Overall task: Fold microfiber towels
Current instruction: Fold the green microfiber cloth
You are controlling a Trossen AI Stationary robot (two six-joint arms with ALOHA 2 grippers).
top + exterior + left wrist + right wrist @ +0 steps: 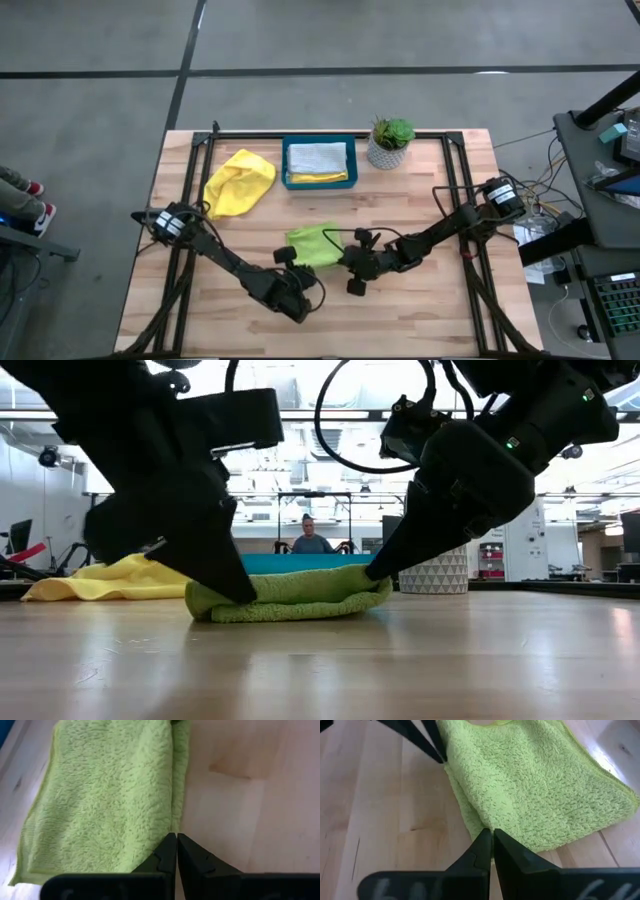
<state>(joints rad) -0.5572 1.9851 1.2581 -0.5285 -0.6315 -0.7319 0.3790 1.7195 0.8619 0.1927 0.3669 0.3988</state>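
Here we have the lime green towel (313, 243) lying just below the middle of the wooden table (440, 300), already doubled over into a thick pad, its folded edge running between our two grippers. The left gripper (176, 842) is clenched on the corner of that edge at about seven o'clock of the cloth, and the right gripper (490, 839) is pinched on the corner at about four o'clock; in the low view both sets of fingers press down into the cloth at its two ends. We judge this towel to be mid-fold, with one fold made and perhaps another or a tidy-up still to come. Up at twelve o'clock sits the teal tray (287, 165), holding a grey towel (318, 156) and a folded yellow towel (322, 177), so two look finished and stowed. At ten o'clock a second yellow towel (240, 183) lies crumpled and unfolded, clearly still to do. A light blue cloth we cannot see anywhere. A small potted plant (389, 143) stands just to the tray's right, at one o'clock, near the path to the tray. Beyond the table a person (311, 538) sits well away.
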